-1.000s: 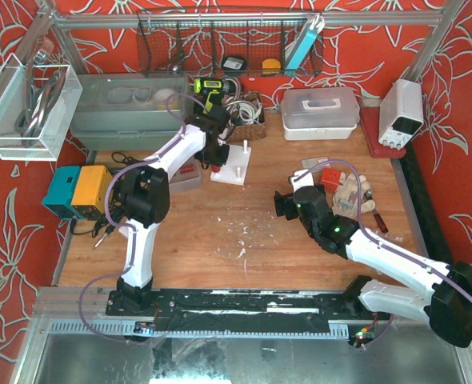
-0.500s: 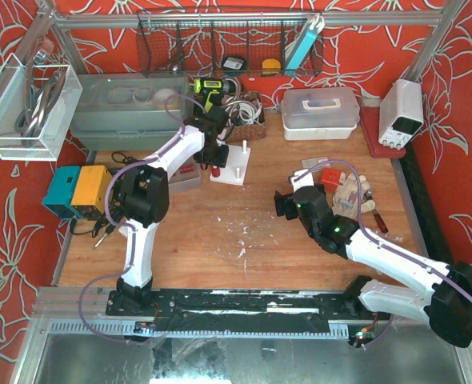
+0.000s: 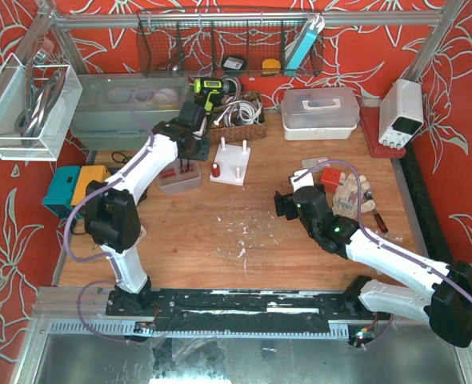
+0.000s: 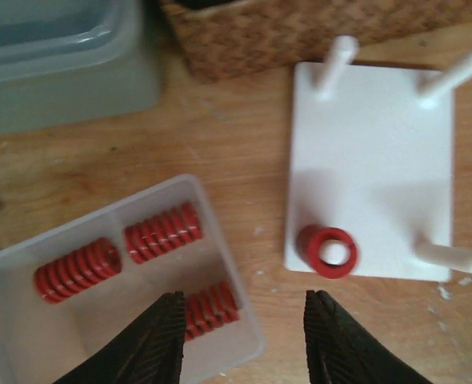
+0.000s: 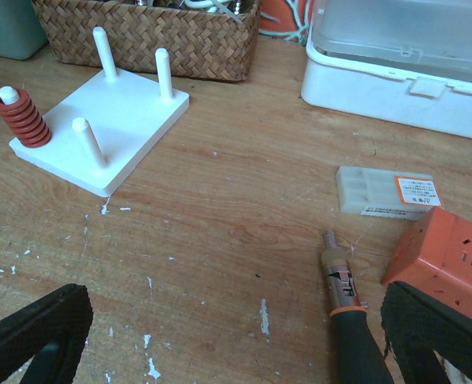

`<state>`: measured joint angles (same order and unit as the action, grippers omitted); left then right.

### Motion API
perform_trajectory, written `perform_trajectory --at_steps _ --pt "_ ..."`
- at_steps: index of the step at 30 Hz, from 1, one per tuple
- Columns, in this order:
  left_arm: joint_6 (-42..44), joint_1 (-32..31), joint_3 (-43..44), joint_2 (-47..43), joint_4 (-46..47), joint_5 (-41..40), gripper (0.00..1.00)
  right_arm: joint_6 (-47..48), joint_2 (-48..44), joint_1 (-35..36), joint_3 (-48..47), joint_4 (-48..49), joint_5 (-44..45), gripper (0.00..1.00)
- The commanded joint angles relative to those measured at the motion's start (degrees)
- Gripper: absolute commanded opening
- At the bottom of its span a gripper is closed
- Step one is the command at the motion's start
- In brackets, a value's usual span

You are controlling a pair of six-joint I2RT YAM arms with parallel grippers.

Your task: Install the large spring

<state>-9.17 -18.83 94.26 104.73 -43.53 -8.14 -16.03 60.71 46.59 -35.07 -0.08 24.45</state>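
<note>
- The left fingers [image 4: 162,340] hung spread and empty above the tray [image 4: 92,328], just beside the white board [image 4: 372,160].
- The large spring [image 4: 328,251] sat on a corner peg; spare springs [image 4: 78,269] lay in the tray.
- The right fingers [image 5: 36,328] gaped, holding nothing.
- A low sweep could knock the board askew; nothing visibly anchored it.
- The wooden table [image 3: 204,240] was flecked white; red floral walls [image 3: 12,240] enclosed it.

Wooden table [image 3: 204,248] (flecked white) carries white peg board [image 4: 372,160]; clear spring tray [image 4: 108,316]; wicker basket [image 5: 180,48].
</note>
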Motion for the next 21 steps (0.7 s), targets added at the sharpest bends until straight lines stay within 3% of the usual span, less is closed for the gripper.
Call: perform_trajectory --at_steps 1,4,16,21 --pt "0.4 3.5 -7.7 -3.7 7.2 -2.7 0.43 0.0 -0.7 0.5 0.8 -0.6 1.3 0.99" --pt "8.2 5.5 -13.2 -5.7 12.0 -2.0 0.42 0.0 -0.7 0.5 0.6 -0.7 0.9 0.99" --pt "37.6 8.9 -21.7 -5.8 19.5 0.5 0.40 -0.1 -1.8 0.5 1.1 -0.6 0.7 0.99" --pt "46.3 10.6 -23.0 -6.5 20.5 -4.0 0.43 -0.5 -1.2 0.5 0.7 -0.8 -0.2 0.99"
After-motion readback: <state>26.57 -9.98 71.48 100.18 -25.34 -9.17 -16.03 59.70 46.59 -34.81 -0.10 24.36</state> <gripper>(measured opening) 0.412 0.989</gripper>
